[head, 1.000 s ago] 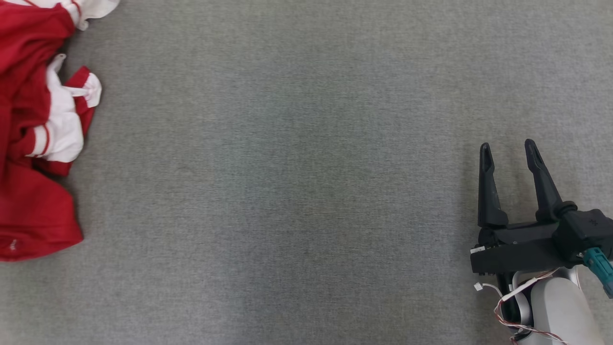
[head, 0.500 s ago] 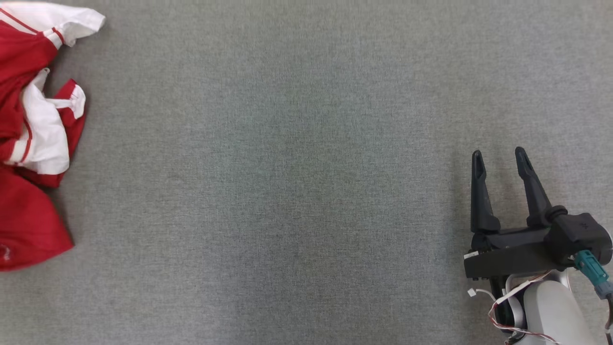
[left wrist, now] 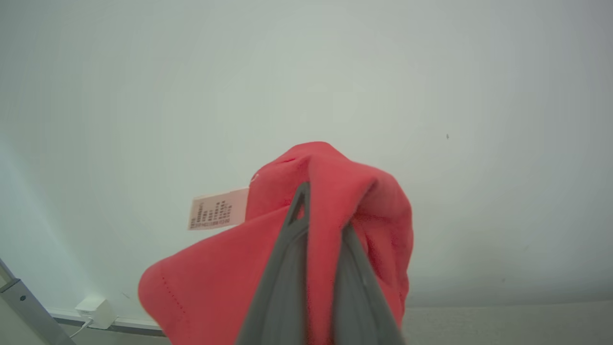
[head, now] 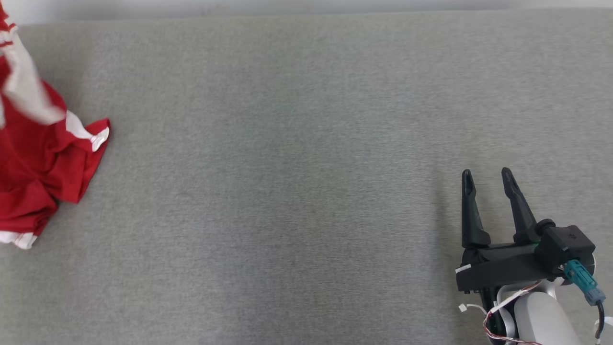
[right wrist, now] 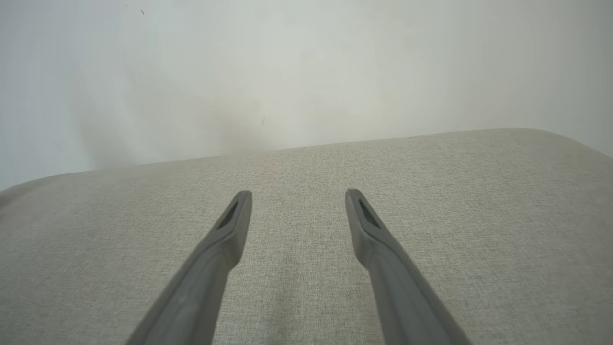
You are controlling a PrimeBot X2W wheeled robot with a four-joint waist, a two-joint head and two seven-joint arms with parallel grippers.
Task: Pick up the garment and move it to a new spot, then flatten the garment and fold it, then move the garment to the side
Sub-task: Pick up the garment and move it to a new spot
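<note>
The garment (head: 45, 163) is red with white trim and hangs bunched at the far left edge of the head view, its lower part resting on the grey surface. In the left wrist view my left gripper (left wrist: 322, 206) is shut on a fold of the red garment (left wrist: 215, 282), lifted in front of a pale wall, with a small care label (left wrist: 218, 215) sticking out. My right gripper (head: 486, 176) stands open at the lower right, fingers apart over bare fabric. The right wrist view shows the right gripper (right wrist: 298, 196) with nothing between its fingers.
A wide grey fabric surface (head: 297, 182) spreads across the middle, its far edge meeting a pale wall (head: 287, 5). In the left wrist view a white plug box (left wrist: 95, 311) and a metal post (left wrist: 28, 306) sit low at the left.
The left gripper has shut on the garment and raised it, so the cloth now hangs stretched upward. The head camera has tilted, bringing the surface's far edge into view. The right gripper stays open.
</note>
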